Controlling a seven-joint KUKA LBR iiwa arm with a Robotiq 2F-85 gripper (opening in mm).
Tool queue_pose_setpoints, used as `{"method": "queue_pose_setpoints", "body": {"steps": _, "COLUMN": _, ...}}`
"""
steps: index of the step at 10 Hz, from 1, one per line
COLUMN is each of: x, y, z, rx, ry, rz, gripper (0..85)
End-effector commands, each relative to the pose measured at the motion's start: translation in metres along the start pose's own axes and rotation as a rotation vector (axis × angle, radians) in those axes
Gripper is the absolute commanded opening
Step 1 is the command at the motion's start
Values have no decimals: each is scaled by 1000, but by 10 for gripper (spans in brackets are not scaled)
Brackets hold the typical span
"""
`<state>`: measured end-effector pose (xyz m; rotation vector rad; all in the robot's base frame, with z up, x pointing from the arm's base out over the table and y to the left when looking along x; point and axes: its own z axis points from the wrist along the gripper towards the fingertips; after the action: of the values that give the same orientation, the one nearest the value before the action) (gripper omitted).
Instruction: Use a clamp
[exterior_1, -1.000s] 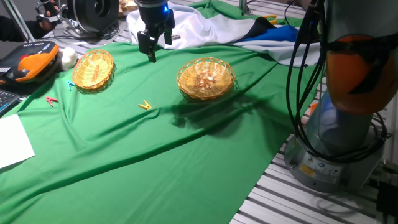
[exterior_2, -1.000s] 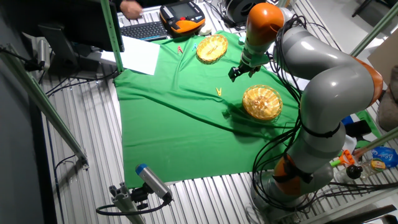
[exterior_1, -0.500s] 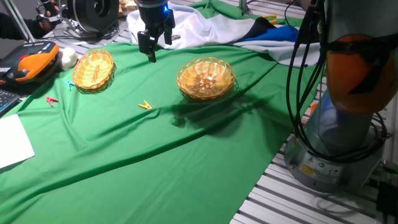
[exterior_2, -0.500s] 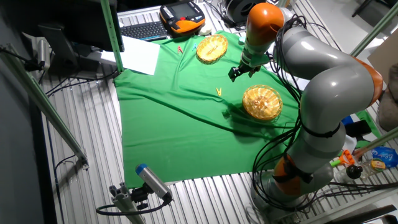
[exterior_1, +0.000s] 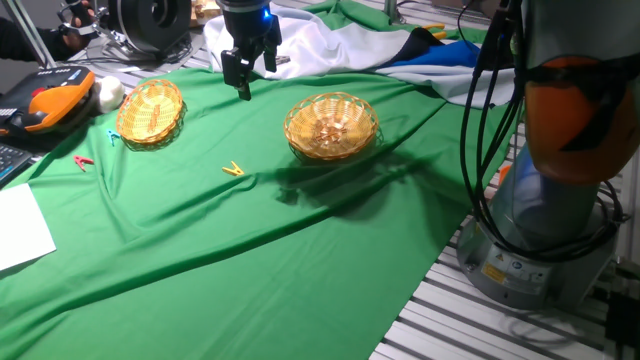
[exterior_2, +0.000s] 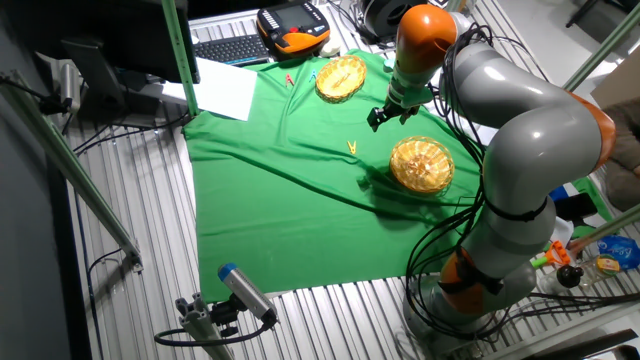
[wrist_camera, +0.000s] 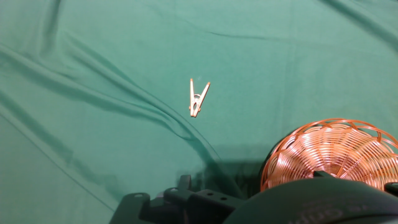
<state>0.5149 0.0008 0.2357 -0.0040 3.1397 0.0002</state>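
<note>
The gripper (exterior_1: 243, 88) hangs empty above the green cloth (exterior_1: 200, 250) on the bench, between the two baskets; its fingers stand wide apart. The clamp (exterior_1: 233, 169) lies flat on the cloth, well apart from it, near the closer basket (exterior_1: 331, 126). Nothing is done yet: reaching, grasping and using all remain.

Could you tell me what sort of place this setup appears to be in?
Most likely a robotics lab: an industrial arm mounted on a slotted aluminium table, an orange teach pendant beside a keyboard, and cables trailing around a green cloth workspace.
</note>
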Motion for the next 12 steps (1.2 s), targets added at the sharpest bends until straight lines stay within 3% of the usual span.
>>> {"method": "queue_pose_setpoints", "body": {"steps": 1, "x": 0, "y": 0, "z": 0, "rx": 128, "ry": 248, "rz": -139, "gripper": 0}}
{"method": "queue_pose_setpoints", "body": {"steps": 12, "x": 0, "y": 0, "z": 0, "rx": 142, "ry": 245, "rz": -61, "gripper": 0}}
